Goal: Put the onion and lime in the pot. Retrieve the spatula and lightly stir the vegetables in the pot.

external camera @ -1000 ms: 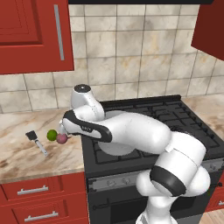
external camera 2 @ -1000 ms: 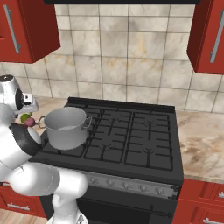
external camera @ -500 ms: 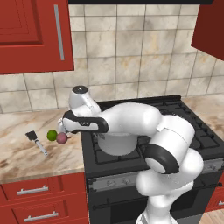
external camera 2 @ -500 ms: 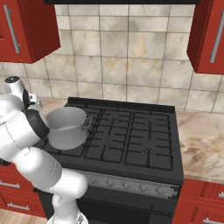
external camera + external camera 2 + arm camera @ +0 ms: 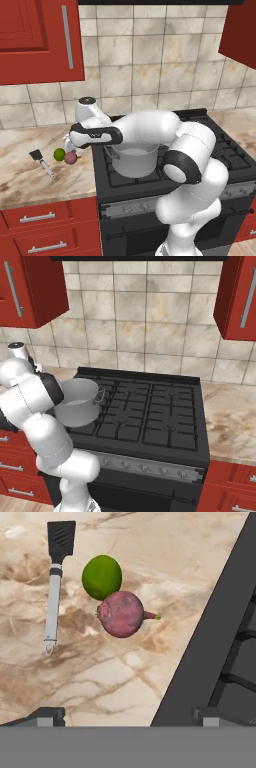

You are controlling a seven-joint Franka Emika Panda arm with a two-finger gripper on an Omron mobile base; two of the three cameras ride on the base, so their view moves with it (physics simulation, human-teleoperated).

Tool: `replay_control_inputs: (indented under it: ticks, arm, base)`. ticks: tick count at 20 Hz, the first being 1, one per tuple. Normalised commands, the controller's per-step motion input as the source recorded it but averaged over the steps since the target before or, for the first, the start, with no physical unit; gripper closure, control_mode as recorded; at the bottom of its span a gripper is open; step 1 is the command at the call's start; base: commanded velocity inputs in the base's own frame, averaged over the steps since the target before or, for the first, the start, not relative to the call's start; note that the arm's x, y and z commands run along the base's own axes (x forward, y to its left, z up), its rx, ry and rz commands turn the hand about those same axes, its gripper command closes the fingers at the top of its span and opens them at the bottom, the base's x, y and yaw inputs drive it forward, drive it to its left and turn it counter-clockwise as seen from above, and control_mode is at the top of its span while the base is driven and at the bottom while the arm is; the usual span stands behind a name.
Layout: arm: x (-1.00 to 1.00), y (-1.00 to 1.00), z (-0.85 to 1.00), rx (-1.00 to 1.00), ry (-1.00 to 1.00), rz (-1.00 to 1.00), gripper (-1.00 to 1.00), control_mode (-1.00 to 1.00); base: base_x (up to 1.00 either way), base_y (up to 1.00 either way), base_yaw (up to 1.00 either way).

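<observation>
Now, little change: my gripper had stayed over the counter (image 5: 30,175).
Spatula (image 5: 56,582): ten o'clock.
Lime (image 5: 102,576): touching onion (image 5: 120,613), centre.
Pot (image 5: 134,158): empty, on stove.
Gripper (image 5: 127,714): spread wide, holding nothing; onion grasp next.

Light is even and bright all round, flat as renders go. No shadows show under the onion (image 5: 120,614) and lime (image 5: 101,576) on the tabletop (image 5: 100,677). No glare, everything sharp, edges straight.
</observation>
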Motion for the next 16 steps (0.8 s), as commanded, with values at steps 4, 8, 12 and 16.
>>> replay_control_inputs:
  ticks: [4, 8, 12, 16]
  arm:
    - [0.00, 0.14, -0.06, 0.00, 0.09, 0.00, -1.00, -1.00]
    - [0.00, 0.05, -0.01, 0.00, 0.09, -0.02, -1.00, -1.00]
    - [0.02, 0.00, -0.04, 0.00, 0.05, -0.03, -1.00, -1.00]
    - [0.01, 0.03, -0.29, 0.00, 0.03, 0.00, -1.00, -1.00]
  base:
    - [0.00, 0.00, 0.00]
    - [0.00, 0.00, 0.00]
    - [0.00, 0.00, 0.00]
    - [0.00, 0.00, 0.00]
